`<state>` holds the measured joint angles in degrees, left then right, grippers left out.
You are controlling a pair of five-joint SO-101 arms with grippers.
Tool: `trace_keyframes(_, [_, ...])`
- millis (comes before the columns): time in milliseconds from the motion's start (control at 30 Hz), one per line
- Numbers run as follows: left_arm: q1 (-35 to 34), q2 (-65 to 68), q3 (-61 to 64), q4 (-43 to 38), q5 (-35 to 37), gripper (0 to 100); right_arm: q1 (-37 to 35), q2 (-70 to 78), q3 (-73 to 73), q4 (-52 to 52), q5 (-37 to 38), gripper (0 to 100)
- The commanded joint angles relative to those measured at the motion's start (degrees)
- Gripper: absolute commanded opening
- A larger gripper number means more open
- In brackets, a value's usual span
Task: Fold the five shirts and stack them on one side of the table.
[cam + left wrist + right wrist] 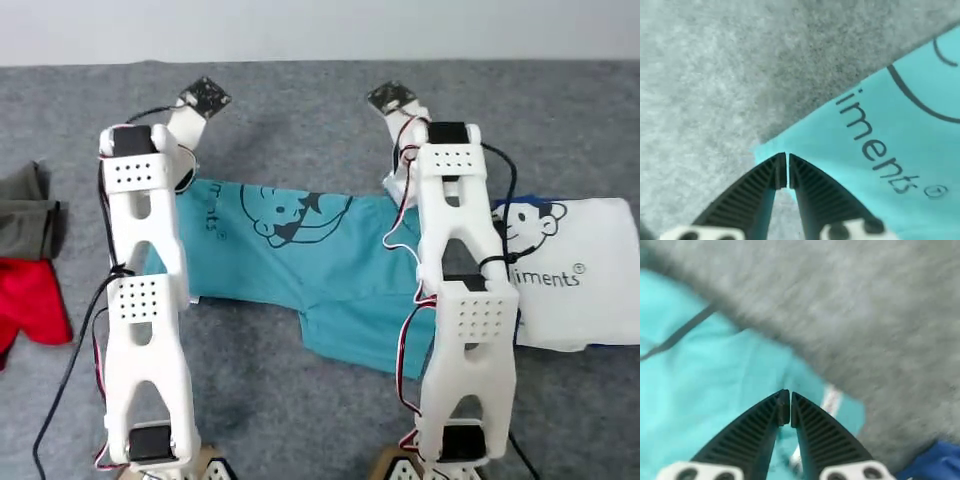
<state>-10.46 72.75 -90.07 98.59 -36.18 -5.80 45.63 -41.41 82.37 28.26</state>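
Teal shirt (pixel 330 280) edge in left fingers (pixel 756 189), right fingers (pixel 756 429); table (pixel 300 110) beyond.

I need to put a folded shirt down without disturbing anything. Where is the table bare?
Bare table runs along the far edge, beyond the teal shirt. Another patch lies at the near edge, between the left arm and right arm. Crowded: the red shirt and a dark grey garment fill the left edge, the white shirt the right, the teal one the middle.
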Motion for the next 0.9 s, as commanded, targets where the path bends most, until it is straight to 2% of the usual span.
trace_keyframes(0, [0.00,-1.23,-5.67,2.11,0.70,2,-2.33,-5.67,-2.81,7.25,-0.62,1.1])
trace_keyframes(133, [0.26,-1.23,-4.44,2.11,0.79,2,-4.35,-6.02,-2.81,12.26,-0.62,1.1])
trace_keyframes(233, [0.26,-1.23,-2.07,2.11,0.79,2,-4.97,-5.05,-2.64,11.74,-0.62,1.1])
trace_keyframes(533, [0.18,-0.62,9.27,1.23,-0.62,2,-1.98,3.65,-2.90,-6.11,-0.44,0.9])
trace_keyframes(667, [-0.26,-1.14,9.54,-0.62,-0.44,2,-1.19,3.47,-2.90,-11.74,-0.44,0.9])
trace_keyframes(867, [0.09,-1.14,1.19,1.85,-0.35,2,-2.59,0.40,-2.99,-8.13,-0.53,0.9])
